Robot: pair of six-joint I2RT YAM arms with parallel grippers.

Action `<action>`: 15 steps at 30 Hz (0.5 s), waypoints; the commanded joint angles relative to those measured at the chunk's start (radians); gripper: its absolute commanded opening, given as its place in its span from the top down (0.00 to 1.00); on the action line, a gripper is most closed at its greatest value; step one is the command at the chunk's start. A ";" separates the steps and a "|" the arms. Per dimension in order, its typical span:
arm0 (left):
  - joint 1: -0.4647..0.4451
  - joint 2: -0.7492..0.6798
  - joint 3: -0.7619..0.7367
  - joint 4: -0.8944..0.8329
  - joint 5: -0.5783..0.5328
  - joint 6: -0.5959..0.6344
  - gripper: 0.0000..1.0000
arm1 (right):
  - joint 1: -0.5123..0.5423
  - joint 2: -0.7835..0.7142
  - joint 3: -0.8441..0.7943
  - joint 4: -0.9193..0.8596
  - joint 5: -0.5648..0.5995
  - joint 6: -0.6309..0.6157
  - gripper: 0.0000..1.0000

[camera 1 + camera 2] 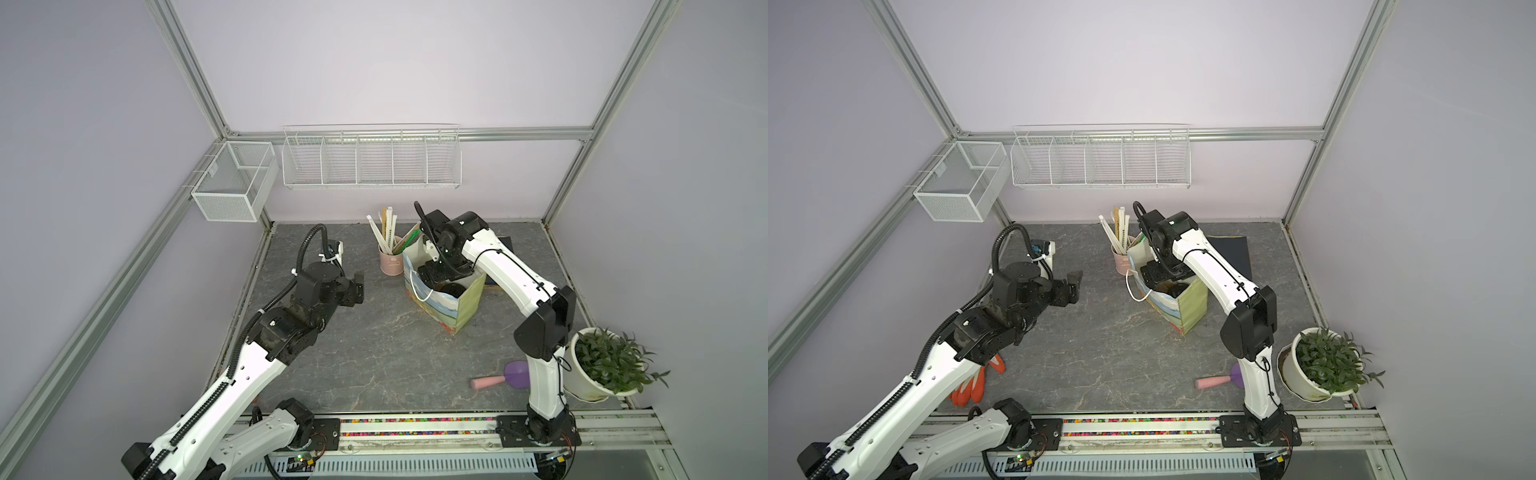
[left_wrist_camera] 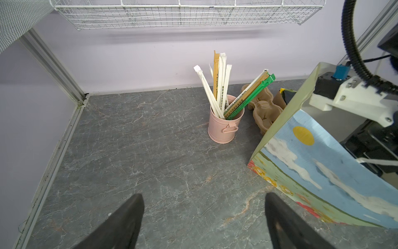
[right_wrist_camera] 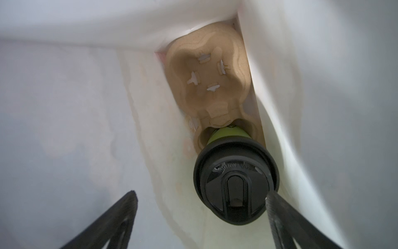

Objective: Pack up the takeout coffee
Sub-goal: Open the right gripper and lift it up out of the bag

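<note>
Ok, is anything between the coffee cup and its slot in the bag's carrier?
Nothing visible: the coffee cup already sits in a slot of the carrier inside the bag, with the right gripper open over its lid.

- A printed paper bag (image 1: 455,311) stands open near the bench's (image 1: 374,353) back edge, right of middle.
- The right gripper (image 1: 441,277) reaches down into the bag's mouth, where the takeout coffee (image 1: 454,289) shows only as a round black lid.
- A pink bucket (image 1: 390,262) of straws (image 1: 386,232) stands just beside the bag, toward the left edge.
- The left gripper (image 1: 356,287) hangs over the bench's left part, holding nothing.
- A potted plant (image 1: 606,365) sits at the front right corner, with a purple scoop (image 1: 500,378) near it.
</note>
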 commanded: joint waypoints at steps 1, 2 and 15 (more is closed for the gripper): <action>0.006 0.000 0.020 -0.016 0.006 0.014 0.12 | 0.005 -0.038 0.038 -0.034 -0.003 -0.024 0.05; 0.006 0.002 0.021 -0.016 0.007 0.013 0.12 | 0.004 -0.045 0.045 -0.031 -0.003 -0.025 0.05; 0.006 0.021 0.027 -0.021 0.018 0.013 0.11 | -0.007 -0.069 0.189 -0.040 -0.024 -0.049 0.09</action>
